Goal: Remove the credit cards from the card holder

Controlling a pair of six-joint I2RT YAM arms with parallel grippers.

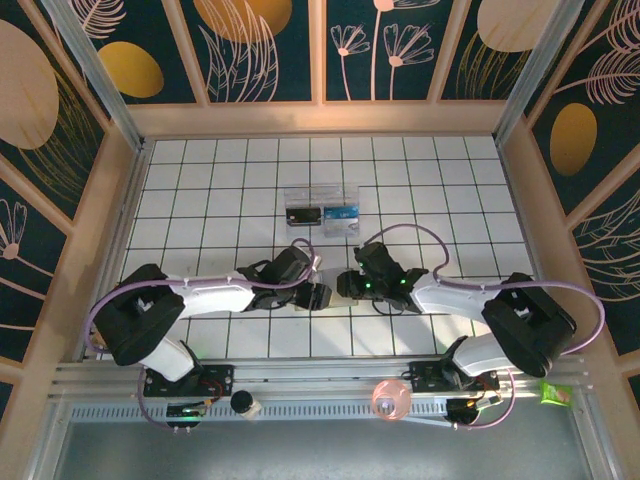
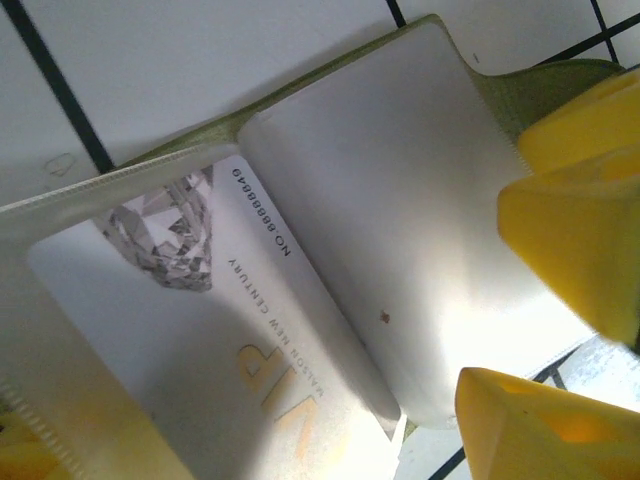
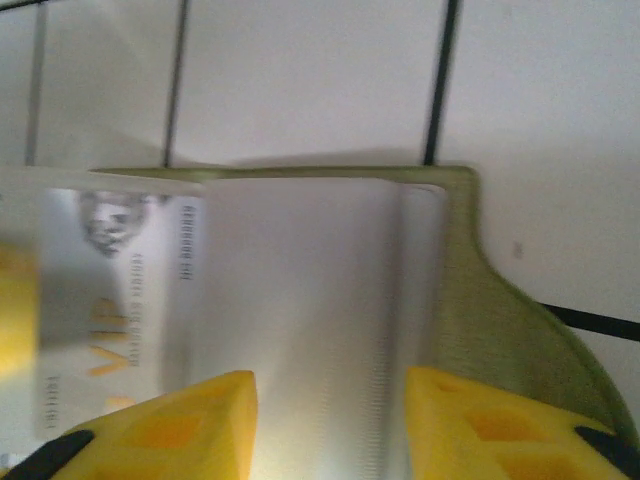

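Yellow fingers (image 3: 190, 430) of the right claw (image 3: 328, 390) sit nearest the lens in the right wrist view. They stand apart at a medium gap and straddle the cream inner panel of the card holder (image 3: 300, 280); no grip can be confirmed. The card holder lies opened on the white gridded surface (image 1: 230, 180), between the 2 claws and well apart from the clear plastic box (image 1: 320, 210). Its translucent pocket (image 2: 120, 185) holds 1 silver VIP card (image 2: 230, 330), partly tucked in.

Left claw (image 1: 316, 296): part open. In the left wrist view, yellow parts (image 2: 570, 220) crowd the right edge, and their owner is unclear.

Likely faults:
- Closing on the cream panel instead of the card would fold or lift the whole holder, since the fingers sit over the panel and not over the card edge
- Pocket friction may drag an unpinned holder along with the card
- The 2 claws work close together, so contact between them is possible

Not readable:
- Whether further cards lie behind the first
- The card's lower end, cut off by the frame
- The holder in the top view, mostly covered by the claws
- Print on the card in the blurred right wrist view
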